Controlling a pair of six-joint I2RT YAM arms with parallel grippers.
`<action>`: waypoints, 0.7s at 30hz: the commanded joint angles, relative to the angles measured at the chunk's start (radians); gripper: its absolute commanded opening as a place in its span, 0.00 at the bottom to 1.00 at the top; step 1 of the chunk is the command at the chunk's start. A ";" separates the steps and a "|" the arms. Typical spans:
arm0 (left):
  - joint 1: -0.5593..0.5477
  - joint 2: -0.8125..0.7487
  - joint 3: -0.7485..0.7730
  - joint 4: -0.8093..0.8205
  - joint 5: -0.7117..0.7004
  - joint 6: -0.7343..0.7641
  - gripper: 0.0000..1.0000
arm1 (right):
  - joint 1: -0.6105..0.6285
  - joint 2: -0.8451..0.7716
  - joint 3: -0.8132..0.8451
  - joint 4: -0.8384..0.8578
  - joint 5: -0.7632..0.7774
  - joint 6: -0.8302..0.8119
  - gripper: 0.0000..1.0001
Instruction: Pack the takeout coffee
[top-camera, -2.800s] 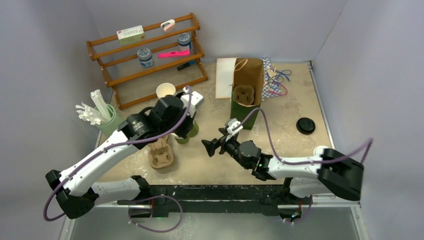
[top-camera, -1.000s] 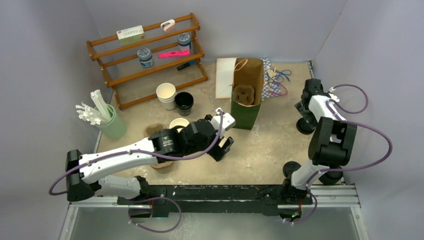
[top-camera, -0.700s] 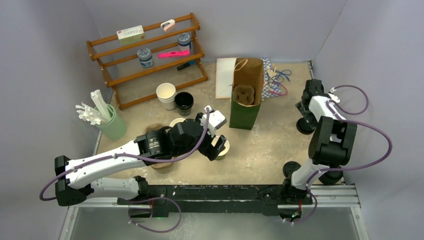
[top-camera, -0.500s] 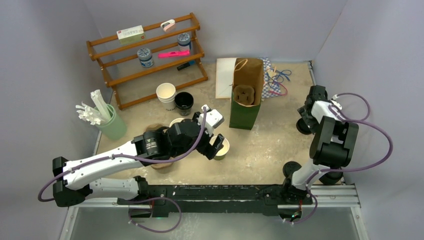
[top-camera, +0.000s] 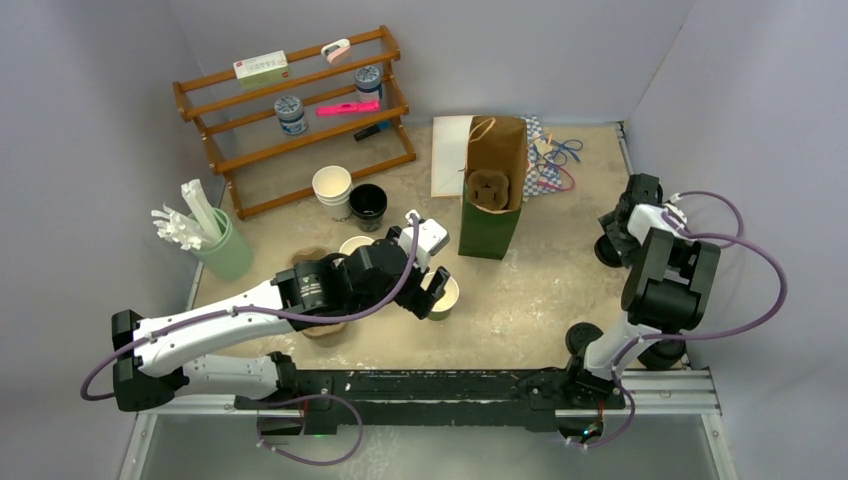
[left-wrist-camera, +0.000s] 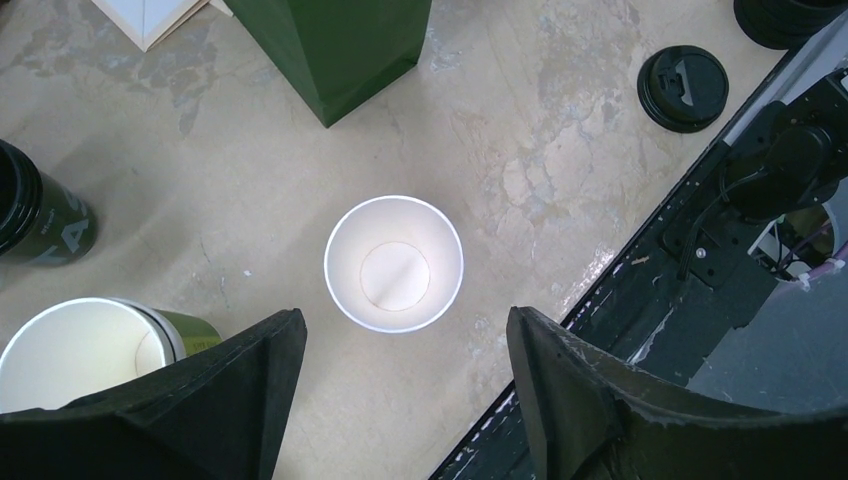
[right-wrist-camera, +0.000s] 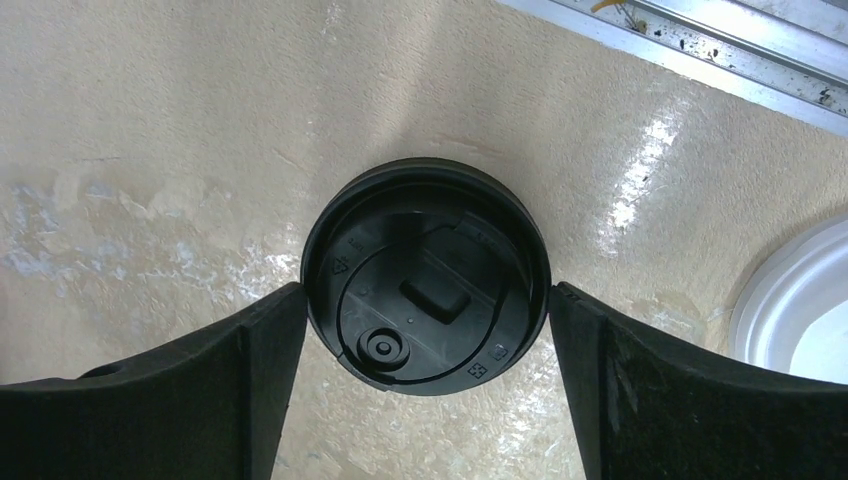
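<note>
Between the open jaws of your right tool (right-wrist-camera: 425, 292), the black lid (right-wrist-camera: 425, 270) lies flat on the counter (right-wrist-camera: 150, 120): close squarely on its rim, while your left tool (left-wrist-camera: 405, 318) hangs open above the lidless cup (left-wrist-camera: 393, 262).

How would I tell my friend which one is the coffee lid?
Find the tall green paper bag standing mid-table, then look toward the right arm's side. There the right gripper hangs with a finger on either side of the lid. It is flat, round and black, unlike the tall, open cups on the bag's other side.
</note>
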 joint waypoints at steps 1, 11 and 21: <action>0.000 -0.006 0.039 -0.005 -0.025 -0.028 0.76 | 0.002 -0.001 0.000 0.010 -0.007 0.014 0.90; 0.000 0.001 0.051 -0.024 -0.036 -0.022 0.76 | 0.003 -0.051 0.023 -0.047 0.025 0.017 0.81; 0.000 -0.052 -0.013 -0.008 -0.022 -0.042 0.75 | 0.003 -0.141 0.026 -0.087 0.041 0.005 0.79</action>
